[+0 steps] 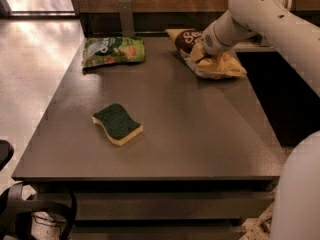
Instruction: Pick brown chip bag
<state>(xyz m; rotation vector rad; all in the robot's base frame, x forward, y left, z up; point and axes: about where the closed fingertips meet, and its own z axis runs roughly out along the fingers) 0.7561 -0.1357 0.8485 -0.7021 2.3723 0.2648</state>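
The brown chip bag (223, 67) is at the far right of the dark table (190, 134), its dark brown top with white script pointing left and its tan-yellow part to the right. My gripper (198, 52) comes in from the upper right on the white arm (260, 9) and is shut on the middle of the bag. The bag is crumpled around the gripper, and its left end is tilted up off the table. The fingertips are hidden in the bag's folds.
A green snack bag (114, 50) lies at the far left of the table. A green and yellow sponge (117, 123) lies near the middle left. A wooden wall runs behind the table. The robot's white body (300, 194) fills the lower right corner.
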